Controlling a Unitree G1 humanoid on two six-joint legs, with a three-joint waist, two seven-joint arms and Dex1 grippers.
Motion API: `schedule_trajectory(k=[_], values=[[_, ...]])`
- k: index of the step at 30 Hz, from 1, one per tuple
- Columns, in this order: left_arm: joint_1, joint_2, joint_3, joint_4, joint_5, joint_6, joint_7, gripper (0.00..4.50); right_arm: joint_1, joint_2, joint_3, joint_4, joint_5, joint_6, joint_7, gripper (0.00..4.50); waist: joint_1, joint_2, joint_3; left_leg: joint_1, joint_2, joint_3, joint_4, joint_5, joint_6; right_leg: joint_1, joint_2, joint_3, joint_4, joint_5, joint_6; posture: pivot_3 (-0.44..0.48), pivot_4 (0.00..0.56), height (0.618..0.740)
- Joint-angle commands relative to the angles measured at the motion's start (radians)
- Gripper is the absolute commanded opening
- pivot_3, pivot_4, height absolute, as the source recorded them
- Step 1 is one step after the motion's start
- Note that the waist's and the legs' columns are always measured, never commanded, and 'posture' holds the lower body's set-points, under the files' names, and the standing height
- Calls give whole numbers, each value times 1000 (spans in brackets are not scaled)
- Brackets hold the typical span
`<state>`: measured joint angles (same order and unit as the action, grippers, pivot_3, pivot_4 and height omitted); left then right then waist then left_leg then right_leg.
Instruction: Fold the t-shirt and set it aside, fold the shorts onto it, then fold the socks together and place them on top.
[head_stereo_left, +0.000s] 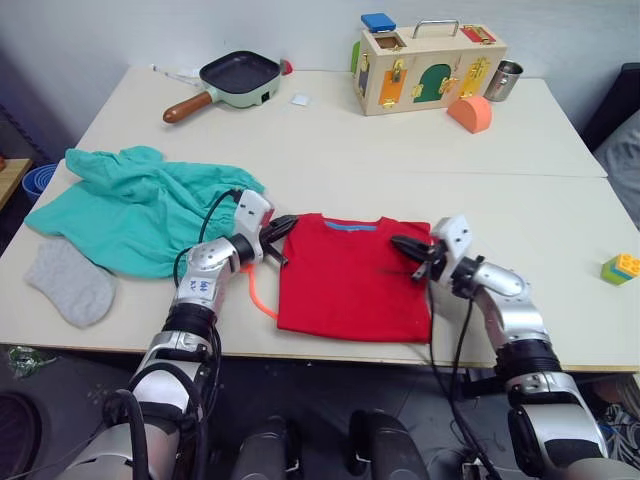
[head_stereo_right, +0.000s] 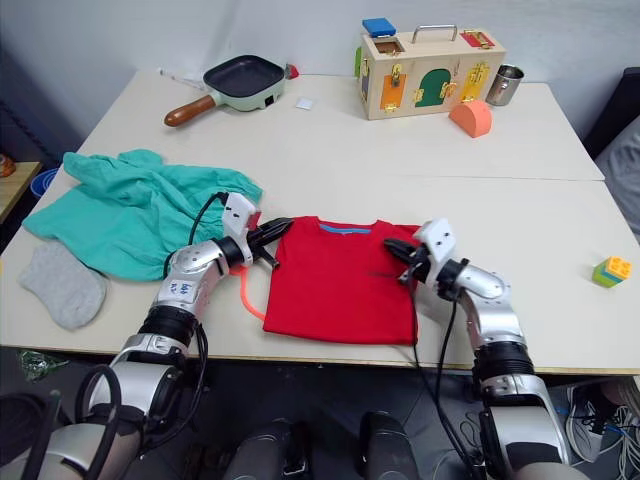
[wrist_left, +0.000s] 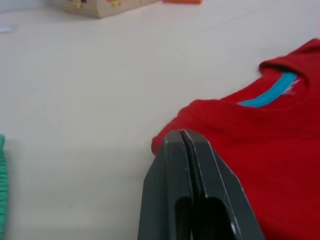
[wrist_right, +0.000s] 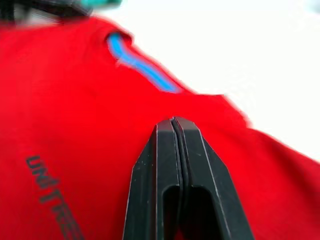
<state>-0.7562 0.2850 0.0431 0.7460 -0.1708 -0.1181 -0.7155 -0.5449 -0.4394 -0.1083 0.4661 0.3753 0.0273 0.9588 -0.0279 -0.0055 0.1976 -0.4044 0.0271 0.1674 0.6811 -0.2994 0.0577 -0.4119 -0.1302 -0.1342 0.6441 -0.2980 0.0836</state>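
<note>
The red t-shirt (head_stereo_left: 350, 275) lies as a neat rectangle at the table's front middle, its blue collar strip toward the far side. My left gripper (head_stereo_left: 288, 225) is shut at the shirt's far left corner, with nothing seen between its fingers (wrist_left: 183, 134). At the far right edge, my right gripper (head_stereo_left: 400, 243) is shut too, its tips (wrist_right: 173, 121) low over the red cloth. The teal shorts (head_stereo_left: 140, 205) lie crumpled at the left, and their orange drawstring (head_stereo_left: 262, 295) trails beside the shirt. A grey sock (head_stereo_left: 70, 280) rests at the front left.
A green frying pan (head_stereo_left: 238, 75), a wooden latch box (head_stereo_left: 425, 68), a metal cup (head_stereo_left: 503, 80) and an orange block (head_stereo_left: 470, 113) stand along the back. A small toy brick (head_stereo_left: 622, 267) sits near the right edge of the table.
</note>
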Motion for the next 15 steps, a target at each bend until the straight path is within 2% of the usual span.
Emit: schedule_trajectory(k=[1, 2, 4, 5, 8, 10, 13, 15], values=[[51, 35, 20, -188, -98, -33, -159, 3, 29, -85, -79, -222, 238, 315, 89, 166, 0, 0, 0, 0, 0, 0, 0, 0, 0, 0, 0, 0, 0, 0, 0, 0, 150, 740], [82, 66, 11, -257, -117, -38, -226, 0, 35, -133, -96, -261, 278, 433, 76, 355, -1, 0, 0, 0, 0, 0, 0, 0, 0, 0, 0, 0, 0, 0, 0, 0, 150, 740], [140, 130, 9, -399, -186, 7, -353, 403, 41, -253, -110, -297, 326, 662, 54, 857, -1, 0, 0, -1, 0, -1, 0, 0, -1, 0, -1, 0, 0, 0, 0, 0, 150, 740], [165, 160, 15, -465, -228, 60, -391, 635, 36, -310, -113, -294, 343, 773, 38, 1263, -1, 0, 0, -1, 0, -1, 0, -1, -1, -1, -1, 0, -1, 0, 0, 0, 150, 740], [250, 253, 13, -643, -317, 191, -472, 1553, 41, -458, -90, -290, 370, 1006, 58, 2296, 0, 0, 0, 0, 1, -3, 0, -1, -2, 0, -2, 0, -6, -1, -2, 0, 150, 740], [327, 310, 17, -751, -353, 241, -510, 2184, 72, -540, -42, -305, 356, 1079, 102, 2957, 0, 1, 0, 0, 1, -4, 0, -1, -2, 1, -2, 0, -7, -1, -2, 0, 150, 740], [419, 361, 36, -861, -396, 296, -527, 3137, 100, -596, 15, -322, 350, 1164, 129, 4013, 0, 1, 0, 0, 1, -3, -1, -2, -2, 1, -2, 0, -8, -1, -2, 0, 150, 740], [474, 388, 55, -907, -416, 328, -526, 3766, 96, -580, 30, -319, 363, 1229, 115, 4500, 1, 1, 0, 0, 1, -3, -1, -2, -2, 1, -2, 0, -8, -1, -2, 0, 150, 740]])
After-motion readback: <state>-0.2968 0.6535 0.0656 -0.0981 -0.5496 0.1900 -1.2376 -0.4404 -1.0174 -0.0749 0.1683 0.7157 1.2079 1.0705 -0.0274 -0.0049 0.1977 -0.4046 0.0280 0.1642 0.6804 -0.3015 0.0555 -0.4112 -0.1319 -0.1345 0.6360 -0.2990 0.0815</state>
